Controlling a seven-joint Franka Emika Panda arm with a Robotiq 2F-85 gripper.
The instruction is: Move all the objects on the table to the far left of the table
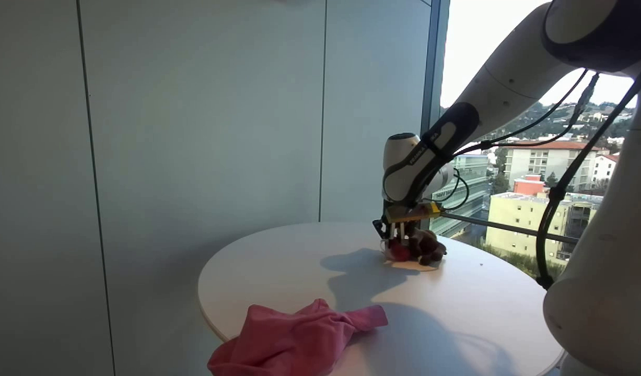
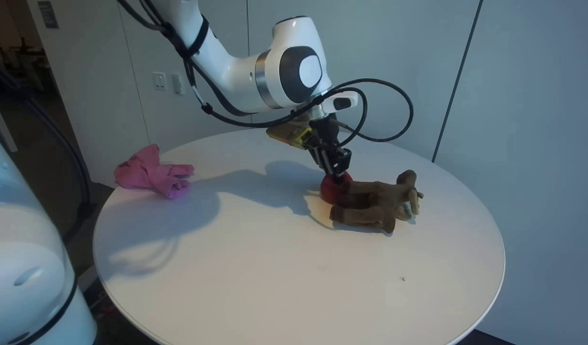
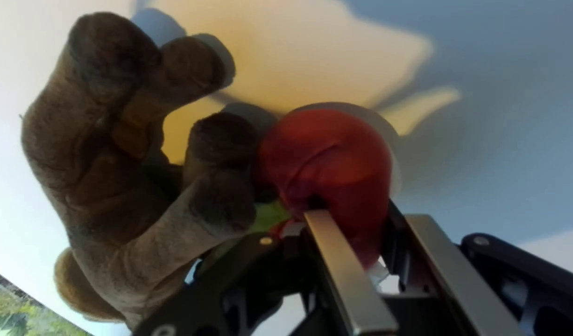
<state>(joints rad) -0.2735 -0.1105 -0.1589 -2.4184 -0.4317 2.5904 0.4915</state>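
Note:
A round red object (image 3: 333, 149) stands on the white round table (image 2: 274, 287). It shows in both exterior views (image 1: 400, 253) (image 2: 332, 190). My gripper (image 3: 363, 219) points down with its fingers on either side of the red object's upper part, closing on it; it also shows in both exterior views (image 1: 397, 236) (image 2: 336, 168). A brown plush toy (image 3: 123, 200) lies right beside the red object, seen in both exterior views (image 1: 427, 245) (image 2: 385, 196). A crumpled pink cloth (image 1: 299, 337) lies at the table edge, apart from these, and shows again (image 2: 152, 173).
A green patch (image 3: 270, 214) and a clear, pale piece (image 3: 378, 270) show near the fingers; what they belong to is partly hidden. A grey wall (image 1: 205, 130) stands behind the table. A window (image 1: 539, 172) lies beside the arm. Arm cables (image 2: 370, 110) loop near the gripper.

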